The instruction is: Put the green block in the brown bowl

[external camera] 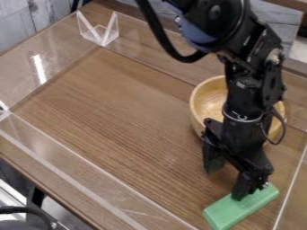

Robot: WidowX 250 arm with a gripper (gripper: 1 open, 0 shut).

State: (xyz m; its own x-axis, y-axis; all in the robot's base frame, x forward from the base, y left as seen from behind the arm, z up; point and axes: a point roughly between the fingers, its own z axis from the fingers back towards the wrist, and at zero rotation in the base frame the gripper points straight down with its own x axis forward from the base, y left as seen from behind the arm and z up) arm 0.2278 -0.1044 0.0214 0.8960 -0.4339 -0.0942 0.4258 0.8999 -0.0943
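Observation:
The green block (238,209) lies flat on the wooden table near the front right edge, running diagonally. My gripper (232,178) points straight down just above the block's far side, its black fingers (250,186) spread open with nothing between them; one finger hides part of the block's far end. The brown bowl (211,101) stands behind the gripper at the right, and the arm covers most of its middle and right side.
A clear plastic wall (72,180) runs along the table's front and left edges. A small clear stand (97,29) sits at the back left. The wooden table (114,108) stretches to the left of the arm.

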